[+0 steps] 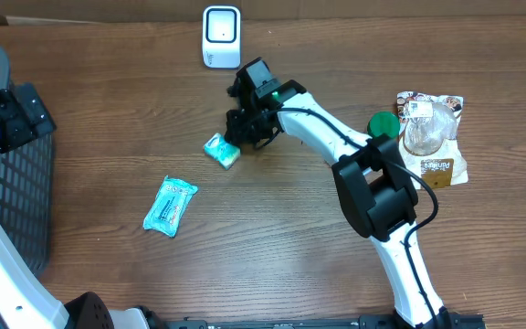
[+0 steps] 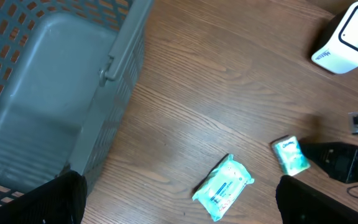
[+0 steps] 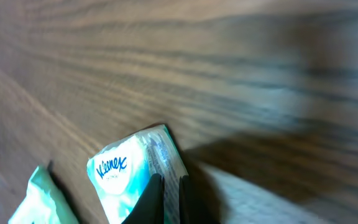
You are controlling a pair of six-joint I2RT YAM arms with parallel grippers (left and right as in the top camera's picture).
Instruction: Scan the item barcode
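A small teal and white Kleenex tissue pack point(image 1: 220, 151) lies left of centre on the wooden table. My right gripper point(image 1: 242, 139) is shut on its right edge. In the right wrist view the fingers point(image 3: 156, 198) pinch the pack's point(image 3: 120, 177) side seam. I cannot tell whether the pack is off the table. The white barcode scanner point(image 1: 221, 37) stands at the back, facing forward. In the left wrist view the pack point(image 2: 290, 155), the scanner point(image 2: 350, 37) and the right gripper point(image 2: 337, 163) show at the right. My left gripper point(image 2: 179, 205) hangs open above the table beside the basket, holding nothing.
A teal wipes pack point(image 1: 170, 206) lies in front of the tissue pack. A grey mesh basket point(image 1: 16, 174) stands at the left edge. At the right are a snack bag point(image 1: 446, 164), a clear cup point(image 1: 425, 132) and a green lid point(image 1: 383, 123).
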